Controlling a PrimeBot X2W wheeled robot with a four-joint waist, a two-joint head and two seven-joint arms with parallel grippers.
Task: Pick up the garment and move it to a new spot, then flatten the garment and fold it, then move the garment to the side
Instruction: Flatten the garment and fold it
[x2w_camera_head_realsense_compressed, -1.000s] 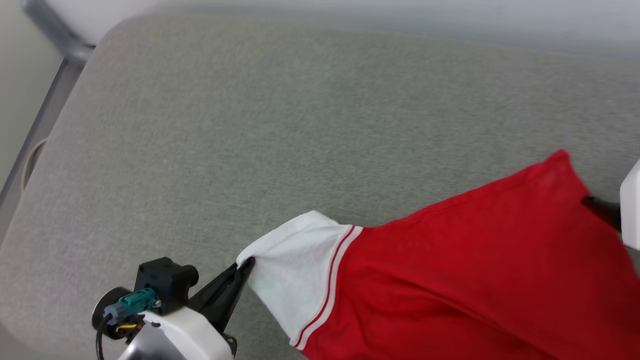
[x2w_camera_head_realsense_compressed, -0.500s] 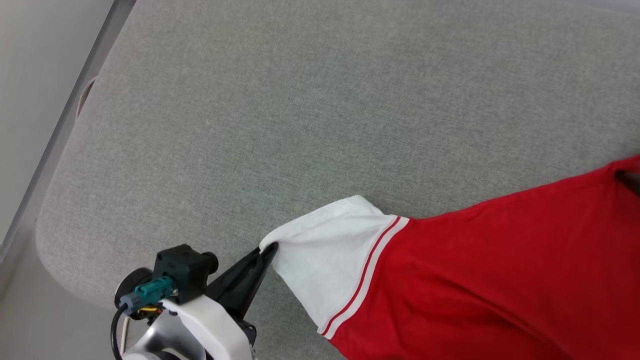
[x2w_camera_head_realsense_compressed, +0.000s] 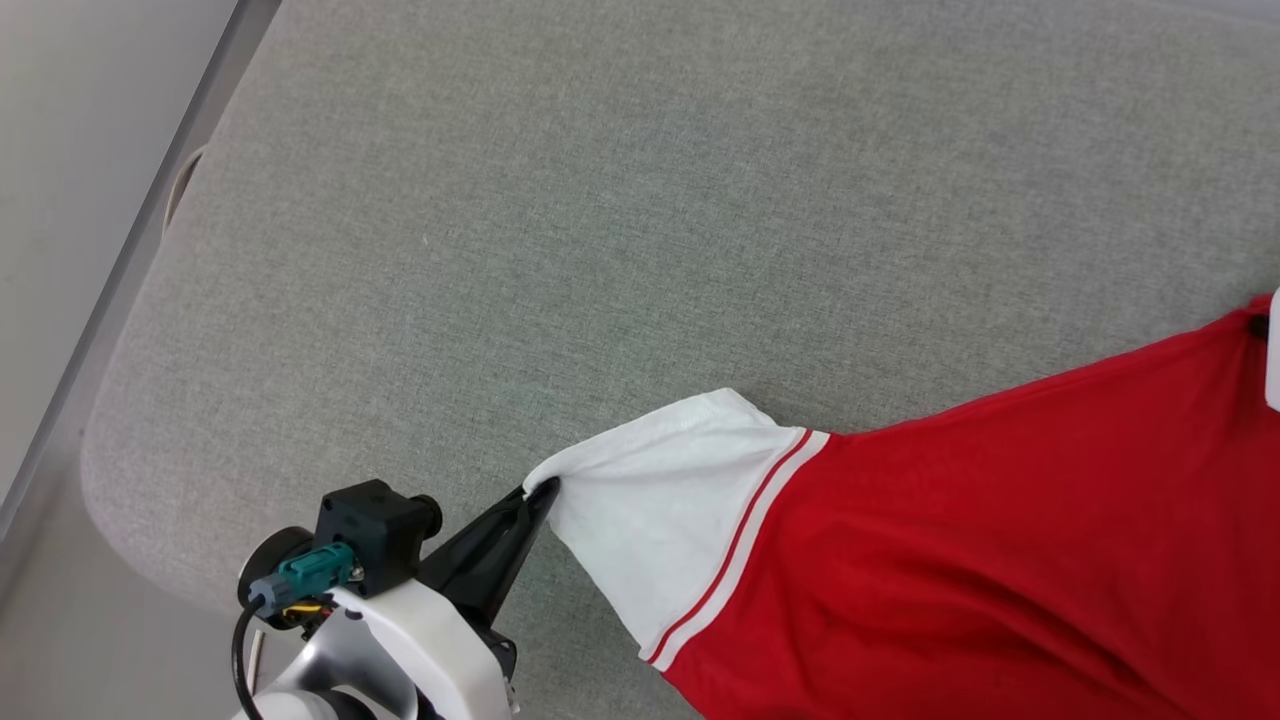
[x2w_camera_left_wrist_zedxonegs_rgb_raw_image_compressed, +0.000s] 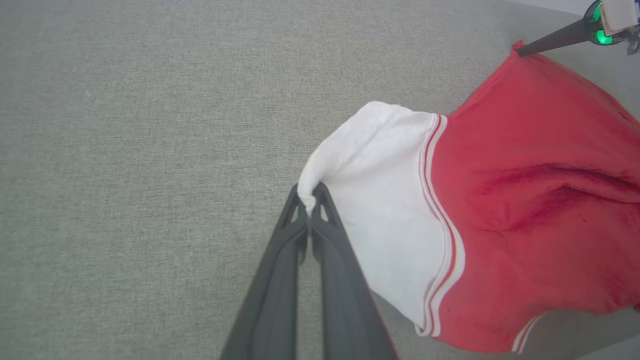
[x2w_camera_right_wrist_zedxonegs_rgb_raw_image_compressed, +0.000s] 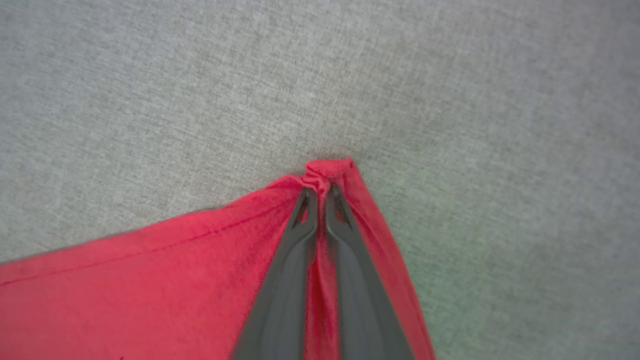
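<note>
The garment (x2w_camera_head_realsense_compressed: 1000, 520) is soft matt cloth, red with a white sleeve. The surface (x2w_camera_head_realsense_compressed: 600, 200) under it is grey woven fabric, coarse and matt. My left gripper (x2w_camera_left_wrist_zedxonegs_rgb_raw_image_compressed: 311, 192) has smooth, dark matt plastic fingers (x2w_camera_left_wrist_zedxonegs_rgb_raw_image_compressed: 280, 285); its wrist shell (x2w_camera_head_realsense_compressed: 420, 650) is glossy white.

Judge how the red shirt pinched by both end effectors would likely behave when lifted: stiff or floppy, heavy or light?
Probably floppy: the shirt creases and sags between the left end effector, pinching its white sleeve, and the right end effector. Likely light: two small pinches seem enough to hold it stretched. It may drag on the grey fabric surface.
</note>
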